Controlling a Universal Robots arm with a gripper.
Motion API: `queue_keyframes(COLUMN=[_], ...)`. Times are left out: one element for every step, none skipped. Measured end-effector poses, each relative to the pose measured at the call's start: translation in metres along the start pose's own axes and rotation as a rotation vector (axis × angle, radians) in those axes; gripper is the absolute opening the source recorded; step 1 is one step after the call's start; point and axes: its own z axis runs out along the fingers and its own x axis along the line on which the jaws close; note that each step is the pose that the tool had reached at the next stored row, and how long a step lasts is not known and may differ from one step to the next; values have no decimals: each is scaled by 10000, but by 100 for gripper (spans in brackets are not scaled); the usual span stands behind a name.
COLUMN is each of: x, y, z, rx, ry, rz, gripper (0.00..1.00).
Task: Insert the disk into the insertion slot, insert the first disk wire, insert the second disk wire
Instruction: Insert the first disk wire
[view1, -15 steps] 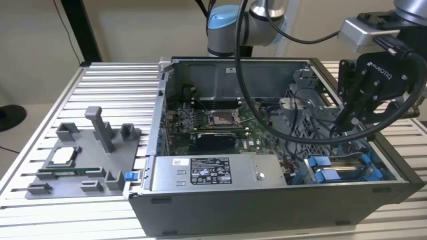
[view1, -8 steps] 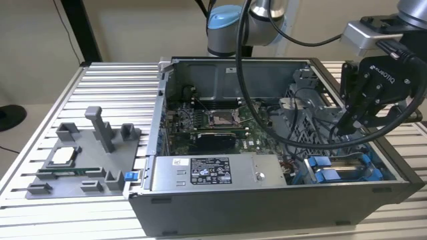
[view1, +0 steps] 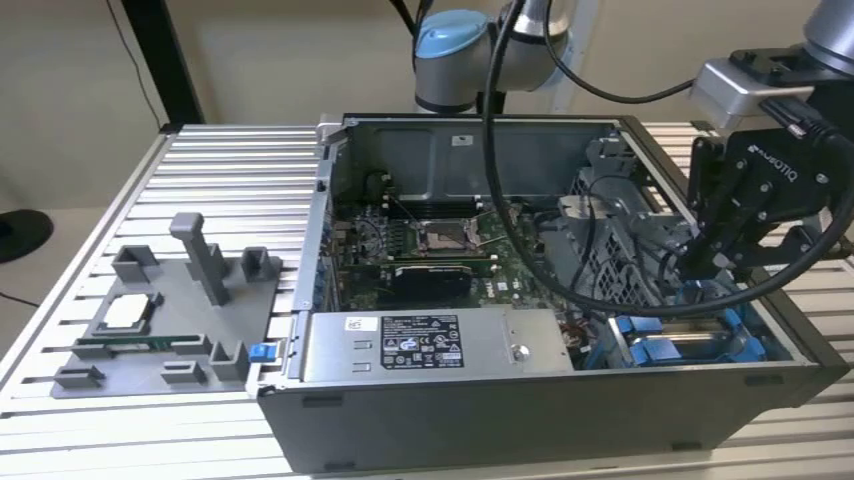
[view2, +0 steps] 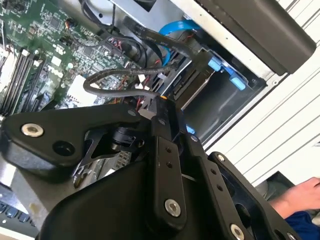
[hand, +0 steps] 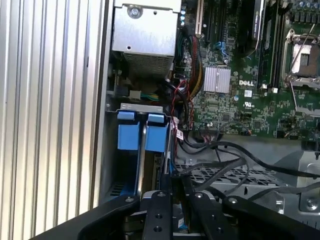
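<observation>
I hang over the open case (view1: 534, 420), which sits toward the bench's (view1: 227, 180) edge on the exterior view's right, and my gripper (view1: 697, 262) is clenched on the end of a black wire (view2: 90, 85) whose slack loops back over the motherboard (hand: 260, 105). The slot (view1: 674, 345) lies in the case's near corner, just below me. I take the disk to be seated in it, since blue plastic crowds its mouth (its silver face is hidden from me, so that is a judgement). The trouble I foresee is in the plug. If it sits tilted between my pads it will meet the socket skewed, and pushing would bend the contacts or pop it from my hold. The loop could also catch on the neighbouring cables (hand: 215, 165) or the cage (view1: 607, 250) and drag the plug off line. A person's hand (view2: 295, 195) is out past the bench's edge, close enough that a wide swing of mine could reach it.
</observation>
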Motion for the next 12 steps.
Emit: queue_keyframes(x=[7, 13, 19, 26, 32, 39, 45, 51, 57, 62, 65, 66], y=[-26, -53, -80, -109, -136, -163, -187, -209, -230, -245, -253, -253], z=[6, 9, 13, 17, 20, 23, 25, 27, 29, 32, 36, 43], rx=[0, 0, 0, 0, 0, 0, 0, 0, 0, 1, 0, 1], ry=[-2, -3, -3, -4, -3, -4, -4, -4, -4, -5, -5, -8], rz=[2, 2, 2, 1, 2, 3, 3, 5, 7, 10, 14, 31], gripper=[0, 0, 0, 0, 0, 0, 0, 0, 0, 0, 0, 0])
